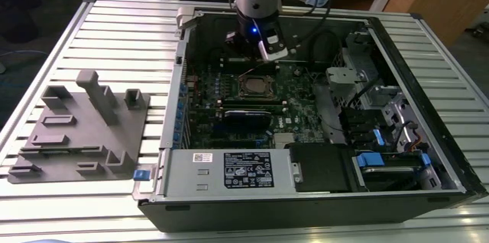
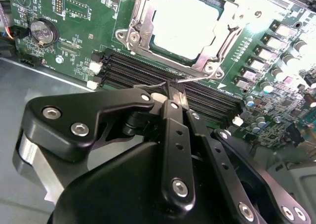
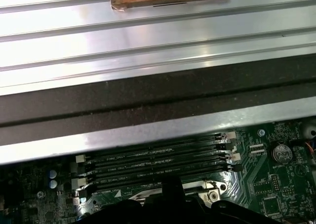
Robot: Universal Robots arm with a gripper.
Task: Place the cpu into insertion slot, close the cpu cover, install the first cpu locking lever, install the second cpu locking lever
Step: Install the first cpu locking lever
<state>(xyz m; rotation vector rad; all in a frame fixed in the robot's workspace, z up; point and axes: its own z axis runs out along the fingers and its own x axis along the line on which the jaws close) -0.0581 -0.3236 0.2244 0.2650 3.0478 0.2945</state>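
The cpu (image 2: 190, 23) lies flat in the insertion slot (image 1: 255, 85) on the green board, its pale metal top showing through the window of the cpu cover (image 2: 140, 23). The cover is folded down over it. A thin silvery locking lever (image 2: 190, 77) sticks out from the socket's corner over the memory slots. My gripper (image 2: 176, 91) is shut, its black fingertips pressed together right at that lever wire. I cannot tell whether the wire is pinched or only touched. In the exterior view the gripper (image 1: 256, 54) hangs inside the open computer case just behind the socket.
Black memory slots (image 2: 148, 75) lie between my fingers and the socket. A coin battery (image 2: 42, 31) sits nearby. A blue-edged card (image 1: 246, 116) and the power supply (image 1: 229, 171) are nearer the front. A grey fixture block (image 1: 77, 134) stands on the slatted table. The case wall (image 3: 148, 100) is close behind.
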